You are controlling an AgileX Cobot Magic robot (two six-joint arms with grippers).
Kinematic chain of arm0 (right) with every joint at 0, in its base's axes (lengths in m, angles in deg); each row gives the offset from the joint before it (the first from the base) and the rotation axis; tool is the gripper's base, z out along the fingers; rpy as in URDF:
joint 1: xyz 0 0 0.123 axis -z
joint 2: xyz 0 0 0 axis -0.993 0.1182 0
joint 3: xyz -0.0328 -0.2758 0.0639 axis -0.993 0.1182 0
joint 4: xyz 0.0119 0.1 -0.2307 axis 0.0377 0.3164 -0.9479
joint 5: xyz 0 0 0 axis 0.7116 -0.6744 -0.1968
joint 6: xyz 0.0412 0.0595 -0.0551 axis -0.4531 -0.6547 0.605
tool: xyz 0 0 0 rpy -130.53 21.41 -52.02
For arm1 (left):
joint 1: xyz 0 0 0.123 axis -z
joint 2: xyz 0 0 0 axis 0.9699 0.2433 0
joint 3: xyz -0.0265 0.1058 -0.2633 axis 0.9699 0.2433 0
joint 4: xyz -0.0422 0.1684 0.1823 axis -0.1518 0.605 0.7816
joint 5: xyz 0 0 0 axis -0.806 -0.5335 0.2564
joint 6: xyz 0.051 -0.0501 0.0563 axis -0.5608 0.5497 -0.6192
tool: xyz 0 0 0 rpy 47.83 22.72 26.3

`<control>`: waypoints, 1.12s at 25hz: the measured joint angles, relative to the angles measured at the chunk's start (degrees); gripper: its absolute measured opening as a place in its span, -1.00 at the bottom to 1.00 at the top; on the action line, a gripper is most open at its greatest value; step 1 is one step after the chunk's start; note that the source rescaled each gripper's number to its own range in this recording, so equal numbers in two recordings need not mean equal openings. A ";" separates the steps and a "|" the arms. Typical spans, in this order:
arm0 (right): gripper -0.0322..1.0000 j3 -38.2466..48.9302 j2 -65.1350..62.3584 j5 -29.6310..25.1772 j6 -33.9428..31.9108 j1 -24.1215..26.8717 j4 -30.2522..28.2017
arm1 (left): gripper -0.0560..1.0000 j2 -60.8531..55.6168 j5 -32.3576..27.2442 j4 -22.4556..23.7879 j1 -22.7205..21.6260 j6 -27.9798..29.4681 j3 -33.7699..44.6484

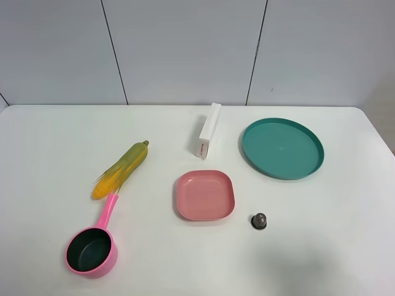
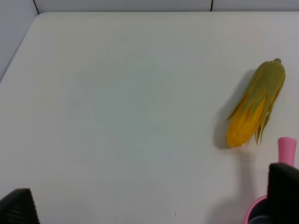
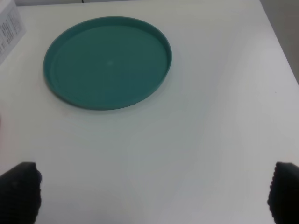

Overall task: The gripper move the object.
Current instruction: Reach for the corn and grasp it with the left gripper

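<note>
The corn cob (image 1: 121,169), yellow kernels with a green husk, lies on the white table at the left, just beyond the handle of the pink saucepan (image 1: 92,248). It also shows in the left wrist view (image 2: 256,106). Neither arm shows in the exterior view. In the left wrist view my left gripper (image 2: 149,205) is open and empty, its fingertips (image 2: 18,207) spread wide, well short of the corn. In the right wrist view my right gripper (image 3: 149,196) is open and empty, short of the teal plate (image 3: 107,63).
A pink square plate (image 1: 205,195) lies mid-table. A white box (image 1: 208,131) stands behind it. The teal round plate (image 1: 282,148) is at the back right. A small dark knob-like object (image 1: 258,220) sits right of the pink plate.
</note>
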 joint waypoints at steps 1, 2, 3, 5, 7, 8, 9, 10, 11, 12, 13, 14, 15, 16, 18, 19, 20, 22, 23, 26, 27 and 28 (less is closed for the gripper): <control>1.00 0.00 0.00 0.00 0.00 0.00 0.00 | 1.00 0.00 0.00 0.00 0.00 0.00 0.00; 1.00 0.00 0.00 0.00 0.00 0.00 0.00 | 1.00 0.00 0.00 0.00 0.00 0.00 0.00; 1.00 0.00 0.00 0.00 0.00 0.00 0.00 | 1.00 0.00 0.00 0.00 0.00 0.00 0.00; 1.00 0.00 0.00 0.00 0.00 0.00 0.00 | 1.00 0.00 0.00 0.00 0.00 0.00 0.00; 1.00 0.00 0.00 0.00 0.00 0.00 0.00 | 1.00 0.00 0.00 0.00 0.00 0.00 0.00; 1.00 0.00 0.00 0.00 0.00 0.00 0.00 | 1.00 0.00 0.00 0.00 0.00 0.00 0.00; 1.00 0.00 0.00 0.00 0.00 0.00 0.00 | 1.00 0.00 0.00 0.00 0.00 0.00 0.00; 1.00 0.00 0.00 0.00 0.00 0.00 0.00 | 1.00 0.00 0.00 0.00 0.00 0.00 0.00; 1.00 0.00 0.00 0.00 0.00 0.00 0.00 | 1.00 0.00 0.00 0.00 0.00 0.00 0.00; 1.00 0.00 0.00 0.00 0.00 0.00 0.00 | 1.00 0.00 0.00 0.00 0.00 0.00 0.00; 1.00 0.00 0.00 0.00 0.00 0.00 0.00 | 1.00 0.00 0.00 0.00 0.00 0.00 0.00; 1.00 0.00 0.00 0.00 0.00 0.00 0.00 | 1.00 0.00 0.00 0.00 0.00 0.00 0.00; 1.00 0.00 0.00 0.00 0.00 0.00 0.00 | 1.00 0.00 0.00 0.00 0.00 0.00 0.00; 1.00 0.00 0.00 0.00 0.00 0.00 0.00 | 1.00 0.00 0.00 0.00 0.00 0.00 0.00; 1.00 0.00 0.00 0.00 0.00 0.00 0.00 | 1.00 0.00 0.00 0.00 0.00 0.00 0.00; 1.00 0.00 0.00 0.00 0.00 0.00 0.00 | 1.00 0.00 0.00 0.00 0.00 0.00 0.00; 1.00 0.00 0.00 0.00 0.00 0.00 0.00 | 1.00 0.00 0.00 0.00 0.00 0.00 0.00; 1.00 0.00 0.00 0.00 0.00 0.00 0.00 | 1.00 0.00 0.00 0.00 0.00 0.00 0.00; 1.00 0.00 0.00 0.00 0.00 0.00 0.00 | 1.00 0.00 0.00 0.00 0.00 0.00 0.00; 1.00 0.00 0.00 0.00 0.00 0.00 0.00 | 1.00 0.00 0.00 0.00 0.00 0.00 0.00; 1.00 0.00 0.00 0.00 0.00 0.00 0.00 | 1.00 0.00 0.00 0.00 0.00 0.00 0.00; 1.00 0.00 0.00 0.00 0.00 0.00 0.00 | 1.00 0.00 0.00 0.00 0.00 -0.07 0.00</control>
